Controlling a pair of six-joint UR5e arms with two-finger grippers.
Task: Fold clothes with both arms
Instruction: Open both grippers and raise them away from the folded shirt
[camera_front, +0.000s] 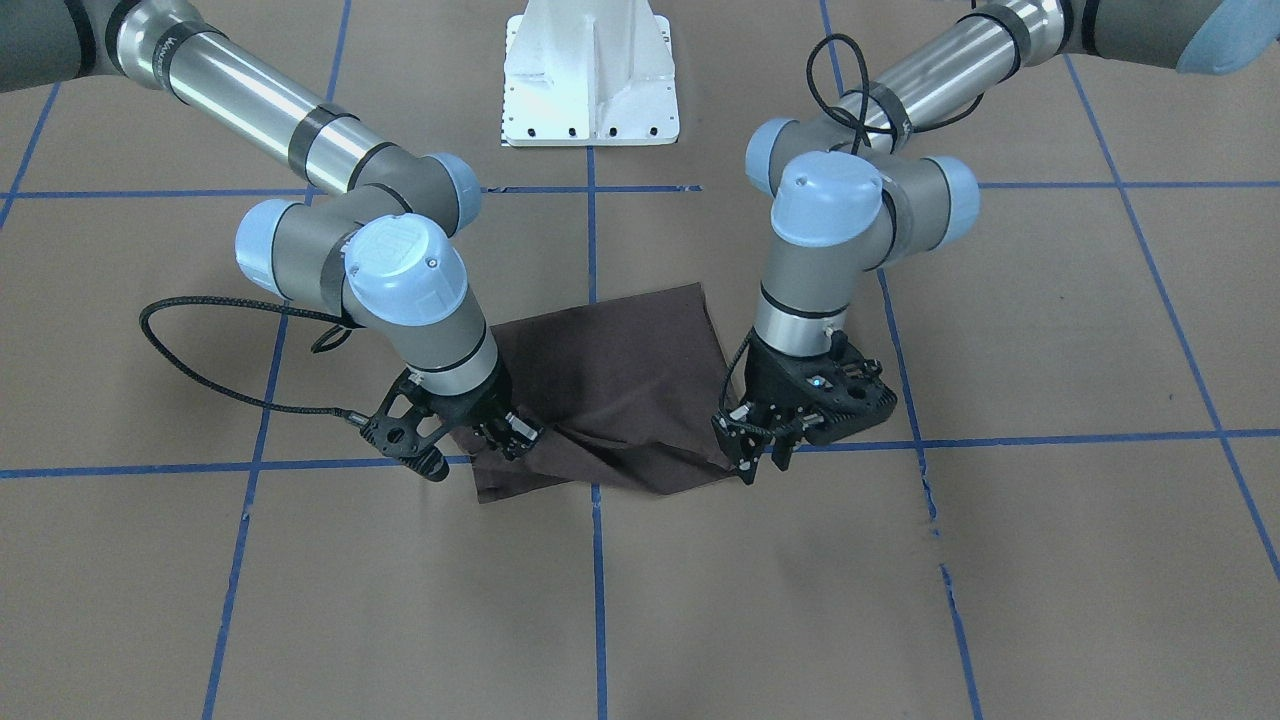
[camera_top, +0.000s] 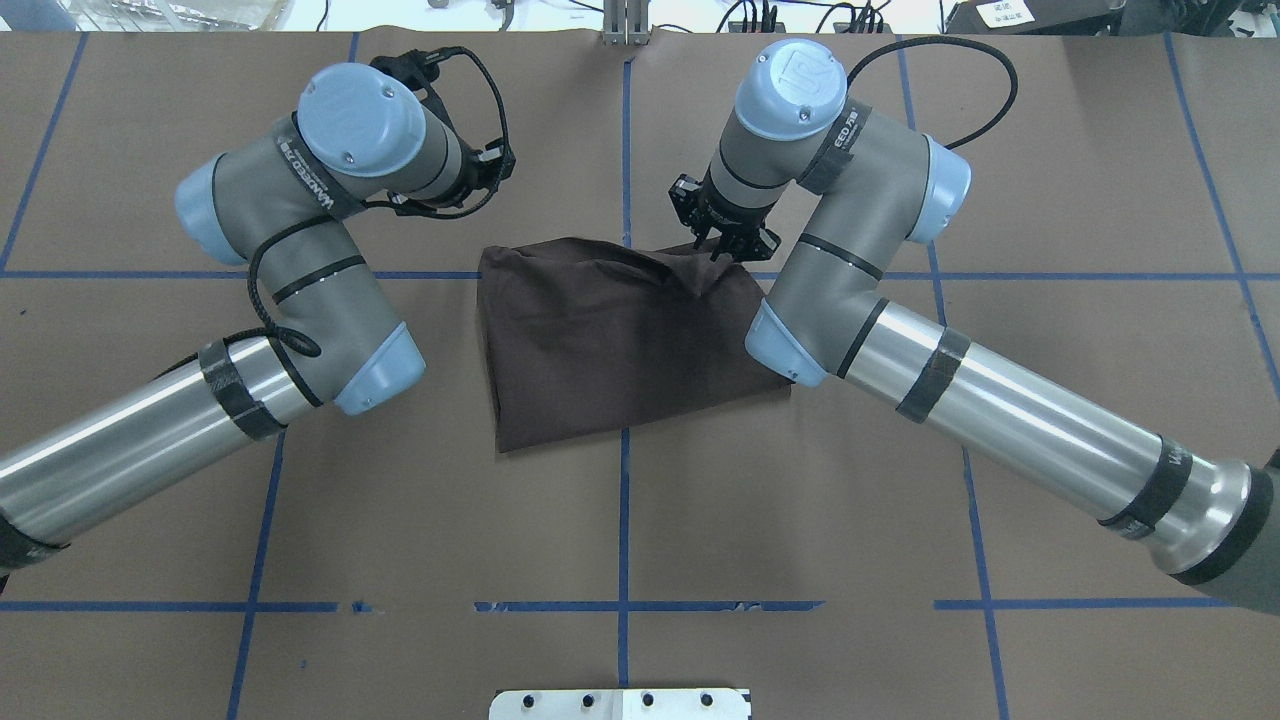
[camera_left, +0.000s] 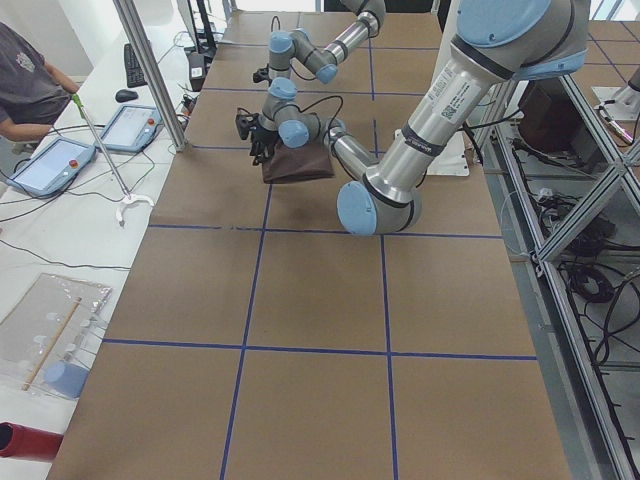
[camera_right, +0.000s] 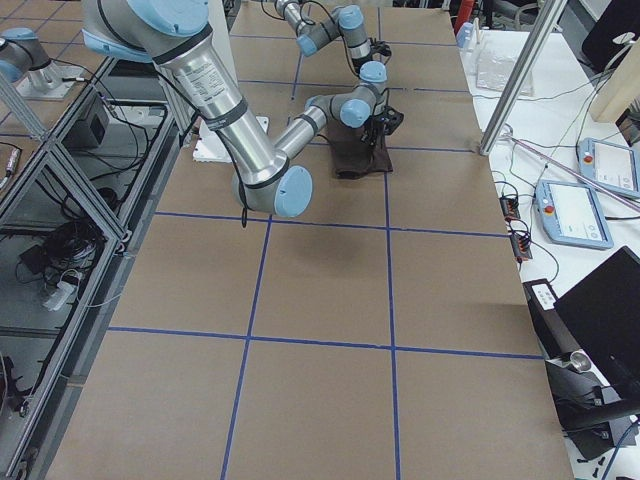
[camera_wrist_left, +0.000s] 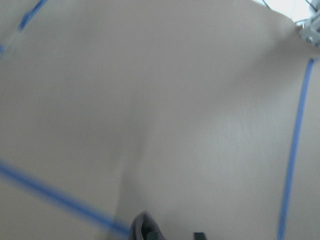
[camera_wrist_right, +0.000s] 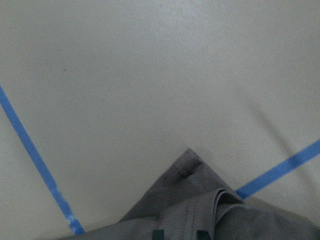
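The dark grey-brown T-shirt (camera_front: 620, 380) lies folded into a rough rectangle at the table's middle (camera_top: 620, 340). My right gripper (camera_front: 515, 440) is opening to let go of the shirt's far corner on its own side (camera_top: 722, 250) and leaves it with a few wrinkles. The right wrist view shows layered cloth (camera_wrist_right: 200, 210) between its fingertips. My left gripper (camera_front: 763, 462) hangs just beside the shirt's other far corner, open and empty (camera_top: 495, 165). The blurred left wrist view shows only bare table between its fingertips (camera_wrist_left: 172, 234). Collar and lettering are hidden.
The white pedestal base (camera_front: 590, 75) stands on the robot's side of the shirt. Blue tape lines (camera_top: 624, 500) grid the brown table. A side table with tablets (camera_left: 50, 165) and a seated person (camera_left: 25, 85) lie beyond the far edge.
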